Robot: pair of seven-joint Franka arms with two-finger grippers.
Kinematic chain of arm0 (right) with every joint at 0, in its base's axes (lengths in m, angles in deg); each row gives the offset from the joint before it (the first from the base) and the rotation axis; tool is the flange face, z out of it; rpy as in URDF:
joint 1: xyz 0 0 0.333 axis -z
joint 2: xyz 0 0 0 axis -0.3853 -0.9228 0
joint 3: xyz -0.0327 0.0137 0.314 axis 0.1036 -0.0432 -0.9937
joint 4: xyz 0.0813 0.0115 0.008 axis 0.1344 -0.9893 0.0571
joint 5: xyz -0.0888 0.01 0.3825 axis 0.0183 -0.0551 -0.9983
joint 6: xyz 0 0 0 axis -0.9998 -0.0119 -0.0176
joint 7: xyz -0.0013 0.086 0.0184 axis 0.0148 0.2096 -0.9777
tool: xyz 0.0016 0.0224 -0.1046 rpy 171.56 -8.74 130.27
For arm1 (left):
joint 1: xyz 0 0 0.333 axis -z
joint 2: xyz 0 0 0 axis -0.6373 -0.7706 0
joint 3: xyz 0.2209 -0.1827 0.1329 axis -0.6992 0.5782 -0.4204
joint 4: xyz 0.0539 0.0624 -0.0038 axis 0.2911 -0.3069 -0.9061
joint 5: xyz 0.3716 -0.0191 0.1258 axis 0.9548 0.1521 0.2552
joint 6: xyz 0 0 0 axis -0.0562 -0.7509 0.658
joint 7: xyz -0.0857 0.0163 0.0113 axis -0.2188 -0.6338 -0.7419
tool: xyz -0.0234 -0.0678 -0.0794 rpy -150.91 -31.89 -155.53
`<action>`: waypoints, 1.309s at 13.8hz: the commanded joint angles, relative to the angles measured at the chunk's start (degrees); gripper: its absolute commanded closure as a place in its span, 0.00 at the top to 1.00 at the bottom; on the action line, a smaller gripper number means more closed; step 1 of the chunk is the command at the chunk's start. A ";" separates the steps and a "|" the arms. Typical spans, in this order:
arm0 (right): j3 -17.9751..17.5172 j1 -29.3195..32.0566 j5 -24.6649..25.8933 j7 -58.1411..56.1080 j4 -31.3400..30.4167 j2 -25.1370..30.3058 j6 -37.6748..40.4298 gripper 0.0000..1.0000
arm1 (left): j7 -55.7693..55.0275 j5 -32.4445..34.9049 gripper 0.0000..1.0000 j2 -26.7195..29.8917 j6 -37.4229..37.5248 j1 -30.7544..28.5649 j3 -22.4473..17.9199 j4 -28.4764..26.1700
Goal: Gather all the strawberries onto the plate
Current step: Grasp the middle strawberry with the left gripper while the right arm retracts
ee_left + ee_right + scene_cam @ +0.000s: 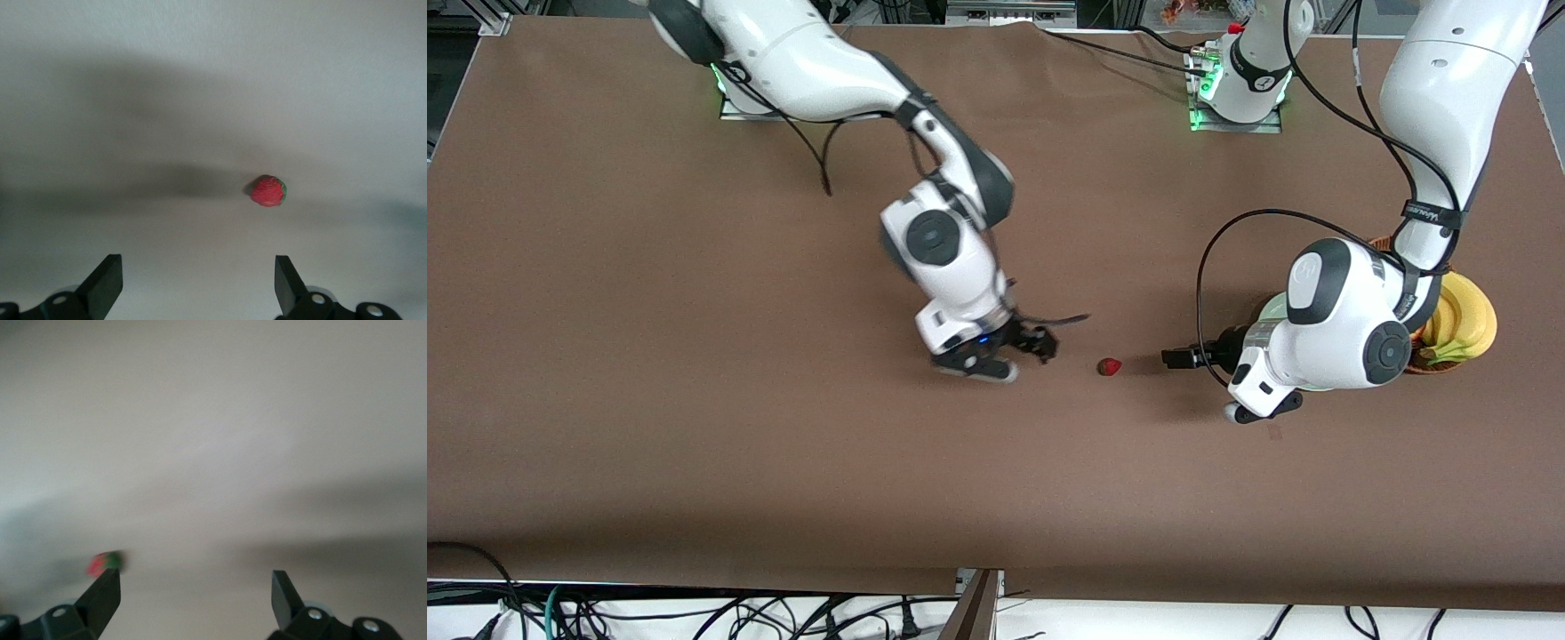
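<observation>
One strawberry (1109,366) lies on the brown table between my two grippers. My right gripper (1040,342) hangs low over the table on the right arm's side of it, open and empty. In the right wrist view the strawberry (103,563) shows blurred just past one fingertip of the right gripper (195,580). My left gripper (1178,357) is open and empty on the berry's other flank, pointing at it. In the left wrist view the strawberry (269,191) lies ahead of the left gripper (199,263). The mint-green plate (1270,308) is mostly hidden under the left arm's wrist.
A brown wicker basket (1432,364) holding bananas (1463,316) stands beside the plate at the left arm's end of the table. A black cable loops from the left arm over the table near the plate.
</observation>
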 commanded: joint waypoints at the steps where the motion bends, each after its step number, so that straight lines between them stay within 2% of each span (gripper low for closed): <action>1: -1.11 6.86 -0.28 -12.97 -1.39 3.90 9.68 1.00 | -0.99 -1.74 1.00 0.82 -4.97 1.21 -0.19 -3.67; 5: -0.50 16.00 0.42 -28.62 -1.30 8.12 22.08 1.00 | -2.13 -1.65 1.00 -0.40 -19.29 5.16 -0.28 -6.23; 10: 5.11 20.50 5.69 -44.99 -1.39 14.01 30.70 1.00 | -1.26 -0.95 1.00 -2.96 -31.35 6.40 -0.28 -10.88; 12: 7.05 21.03 5.87 -47.81 -1.39 16.65 34.92 1.00 | -0.99 -0.77 1.00 -3.31 -32.51 7.02 -0.45 -11.06; 15: 6.98 24.01 6.22 -48.79 -2.79 22.26 39.22 1.00 | -0.99 -0.68 1.00 -4.63 -33.99 7.45 -0.54 -12.20; 18: 6.62 25.94 6.40 -48.18 -9.80 31.48 39.95 1.00 | -1.08 -0.77 1.00 -5.07 -35.32 8.68 -0.63 -13.52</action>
